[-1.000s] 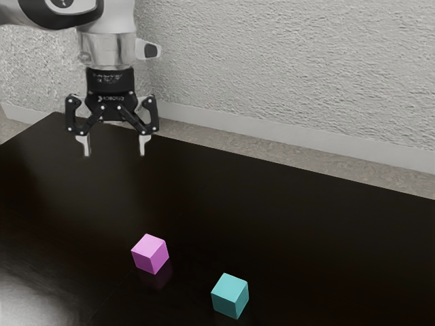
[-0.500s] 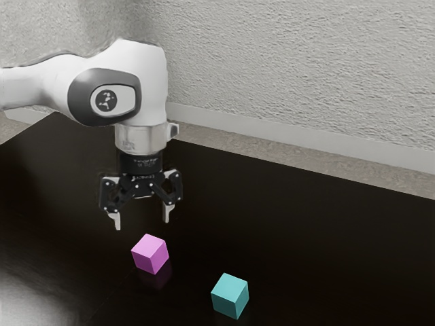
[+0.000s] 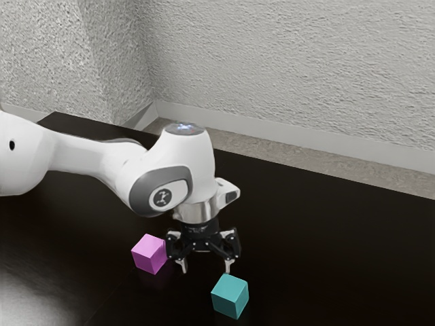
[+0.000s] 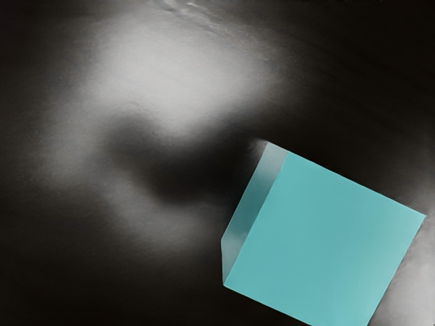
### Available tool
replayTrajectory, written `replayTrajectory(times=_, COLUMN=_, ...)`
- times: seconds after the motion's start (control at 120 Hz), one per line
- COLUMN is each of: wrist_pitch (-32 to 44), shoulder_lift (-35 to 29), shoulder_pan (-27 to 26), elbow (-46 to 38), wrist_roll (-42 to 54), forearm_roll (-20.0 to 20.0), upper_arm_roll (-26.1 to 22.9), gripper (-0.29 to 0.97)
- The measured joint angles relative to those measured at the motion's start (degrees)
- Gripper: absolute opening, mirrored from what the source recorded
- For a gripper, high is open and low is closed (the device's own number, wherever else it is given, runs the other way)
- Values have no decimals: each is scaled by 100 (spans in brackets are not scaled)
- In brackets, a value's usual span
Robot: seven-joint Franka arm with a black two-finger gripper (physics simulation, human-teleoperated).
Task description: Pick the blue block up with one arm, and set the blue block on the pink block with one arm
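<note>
My gripper (image 3: 206,266) hovers with fingers (image 3: 183,266) wide and empty, between the pink block (image 3: 149,253) and the blue block (image 3: 230,296) on the counter (image 3: 326,231). I would centre over it, square to its faces, then descend.

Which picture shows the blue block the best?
The wrist view: the blue block looks big there, with its top and one side face clear. The exterior view shows it small on the black table, near the open claw and apart from the pink block.
</note>
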Motion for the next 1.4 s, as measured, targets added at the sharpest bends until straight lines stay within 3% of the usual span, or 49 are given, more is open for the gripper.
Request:
replayTrajectory(times=0.533, wrist_pitch=808, shoulder_lift=701, shoulder_pan=-178, elbow=48, wrist_roll=1426, forearm_roll=-210, upper_arm_roll=-128, gripper=68)
replayTrajectory(times=1.4, wrist_pitch=1199, shoulder_lift=1313, shoulder_pan=-175, elbow=190, wrist_roll=2345, forearm_roll=-195, upper_arm_roll=-133, gripper=68)
